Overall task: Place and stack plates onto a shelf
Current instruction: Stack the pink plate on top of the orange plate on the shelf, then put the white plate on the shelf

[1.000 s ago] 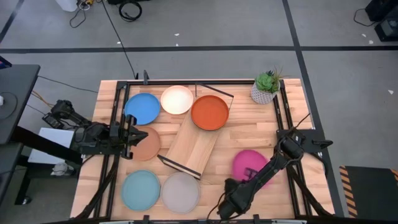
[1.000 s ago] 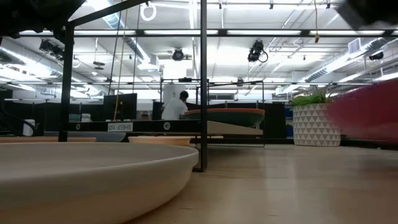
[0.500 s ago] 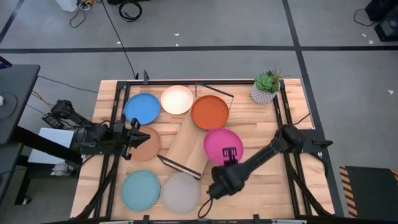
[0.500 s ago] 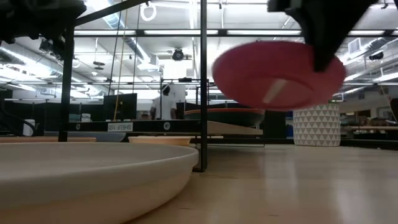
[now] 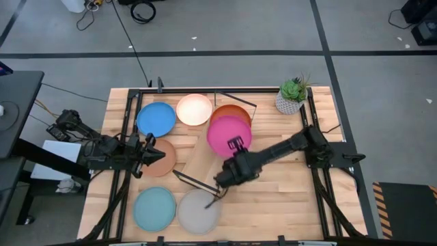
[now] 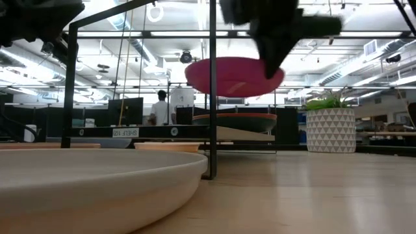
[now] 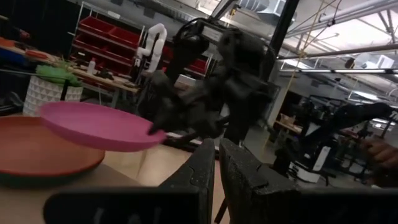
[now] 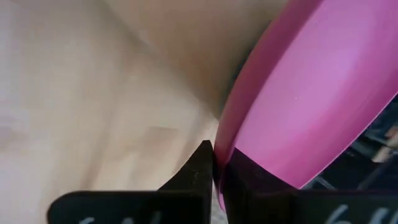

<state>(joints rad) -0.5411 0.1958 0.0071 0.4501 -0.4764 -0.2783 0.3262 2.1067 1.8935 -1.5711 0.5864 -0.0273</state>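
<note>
My right gripper [image 5: 235,145] is shut on the pink plate [image 5: 229,133], which hovers over the orange plate [image 5: 231,111]. The orange plate lies on the far end of the shelf [image 5: 203,164], a light board in a black wire frame [image 6: 212,97]. In the low view the pink plate [image 6: 234,75] hangs above the orange plate [image 6: 234,119]. My left gripper [image 5: 146,154] is shut and waits at the left, beside the terracotta plate [image 5: 162,158]. The blue plate [image 5: 156,118], cream plate [image 5: 194,109], pale blue plate [image 5: 154,208] and grey plate [image 5: 199,210] lie flat on the table. My right gripper pinches the pink plate's rim [image 8: 231,149] on its near side, one finger [image 8: 200,167] under the rim and one finger [image 8: 249,180] on the inner face. The fingers reach in from the table's near side. The plate is lifted clear, slightly tilted, above the orange plate.
A potted plant [image 5: 292,96] stands at the far right corner. Black frame rails run along the left side [image 5: 127,137] and the right side [image 5: 313,137] of the table. Bare tabletop lies to the right of the shelf [image 5: 280,184]. A person [image 6: 160,112] stands in the room behind.
My right gripper has lifted the pink plate off the near right part of the table. It has carried it up, leftward and toward the far edge, until it hangs over the orange plate on the shelf. The gripper has stayed shut on the rim throughout.
</note>
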